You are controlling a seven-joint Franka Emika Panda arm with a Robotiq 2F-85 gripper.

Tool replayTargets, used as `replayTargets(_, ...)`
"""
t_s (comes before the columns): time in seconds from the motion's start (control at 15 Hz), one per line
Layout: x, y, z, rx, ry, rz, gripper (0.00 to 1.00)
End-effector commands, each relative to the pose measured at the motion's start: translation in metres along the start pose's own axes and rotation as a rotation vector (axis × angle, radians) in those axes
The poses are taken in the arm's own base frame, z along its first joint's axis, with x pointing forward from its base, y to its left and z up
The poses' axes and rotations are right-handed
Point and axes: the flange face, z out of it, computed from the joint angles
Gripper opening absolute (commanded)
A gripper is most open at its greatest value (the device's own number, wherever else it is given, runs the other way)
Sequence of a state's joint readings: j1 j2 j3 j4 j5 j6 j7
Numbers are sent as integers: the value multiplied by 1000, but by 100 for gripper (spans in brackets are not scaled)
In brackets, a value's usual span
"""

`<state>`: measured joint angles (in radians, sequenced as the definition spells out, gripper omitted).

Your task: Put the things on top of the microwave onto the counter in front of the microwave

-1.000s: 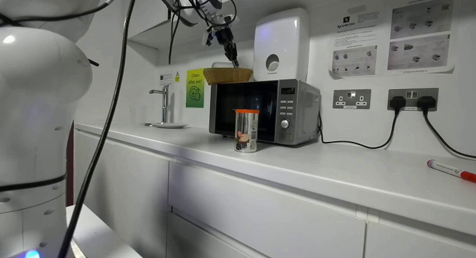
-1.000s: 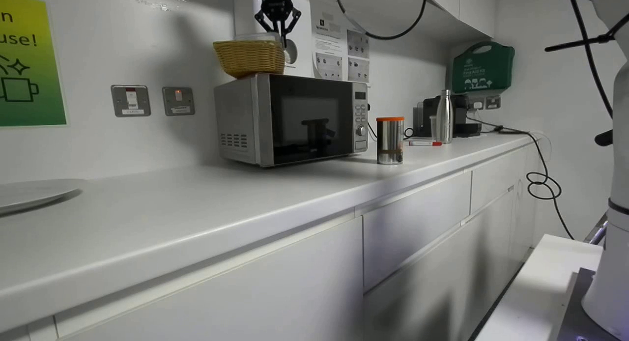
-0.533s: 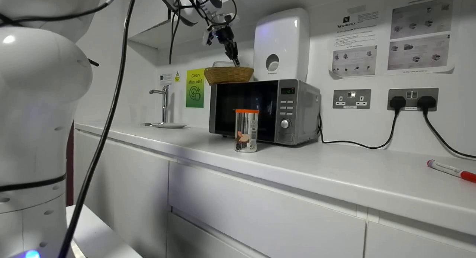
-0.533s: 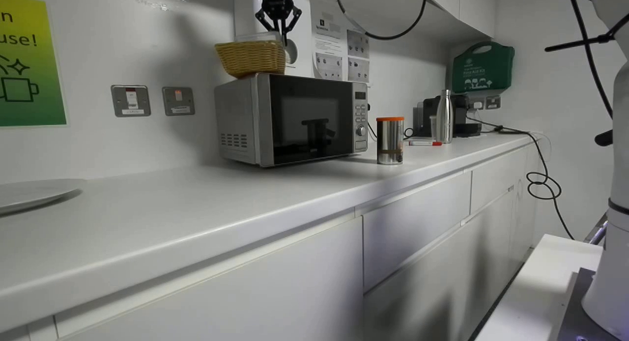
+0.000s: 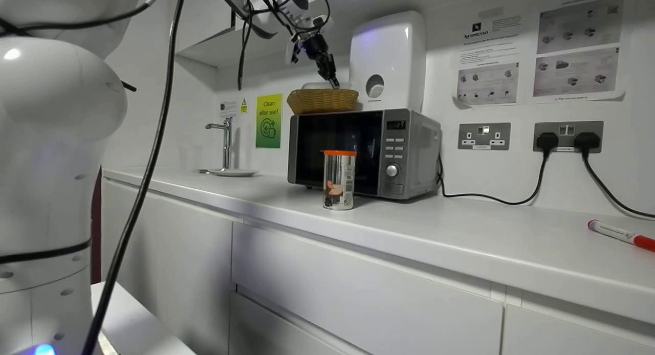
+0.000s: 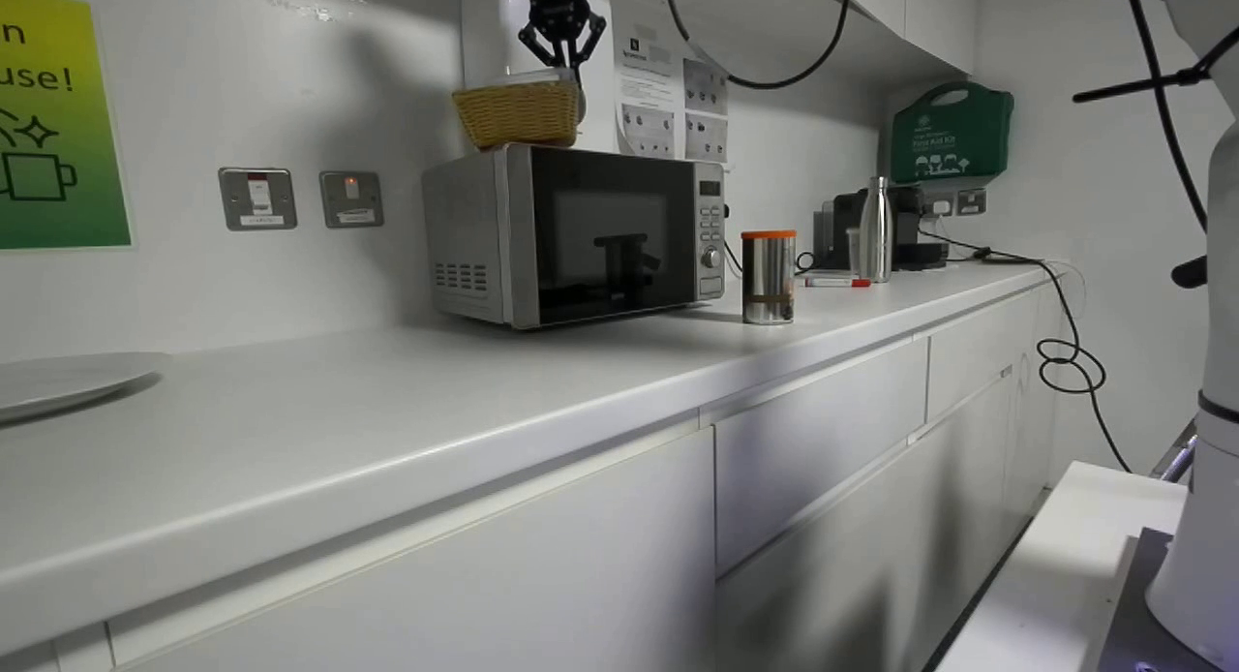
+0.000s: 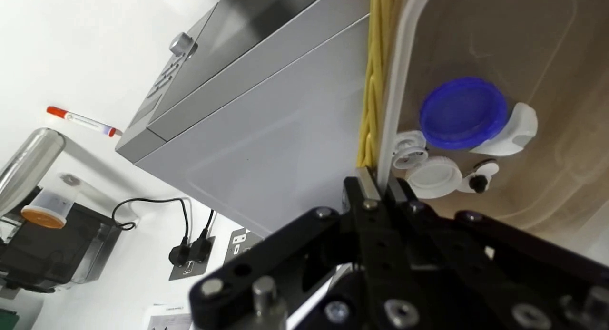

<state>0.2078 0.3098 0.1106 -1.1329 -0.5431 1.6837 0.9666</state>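
Observation:
The tan wicker basket [image 5: 322, 103] sits at the top of the silver-grey microwave [image 5: 422, 155] in both exterior views; whether it rests there or hangs just clear, I cannot tell. Inside it lies a clear plastic tub [image 7: 476, 30] holding a blue lid [image 7: 464, 113] and several small white pieces. My gripper [image 7: 380, 180] points down at the basket's edge, its fingers closed either side of the tub's pale rim and against the yellow wicker. A silvery canister [image 6: 770, 283] with an orange lid stands upright on the white counter [image 6: 387, 391] in front of the microwave.
A white wall dispenser [image 5: 387, 58] is close behind the basket. Wall cupboards [image 6: 871, 4] hang above. Along the counter are a red marker [image 5: 621, 235], a metal bottle [image 6: 876, 231], a black coffee machine [image 6: 852, 227] and a plate [image 6: 77, 377]. A black cable [image 5: 486, 195] runs from the microwave.
In both exterior views the gripper and basket have moved to the right along the microwave's top, the tub going with them. The canister has stayed where it was.

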Motion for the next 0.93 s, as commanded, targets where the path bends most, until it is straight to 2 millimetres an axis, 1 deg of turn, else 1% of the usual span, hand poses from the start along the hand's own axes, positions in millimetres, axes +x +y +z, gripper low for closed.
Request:
replayTargets(0.0, 8, 5, 7, 3, -62, -7, 1)
replayTargets(0.27, 10, 12, 18, 108, -212, -11, 1)
replayTargets(0.47, 20, 26, 26, 153, -287, 13, 1)
replayTargets(0.67, 27, 36, 33, 181, -336, 40, 1)
replayTargets(0.87, 33, 41, 32, 181, -335, 58, 1)
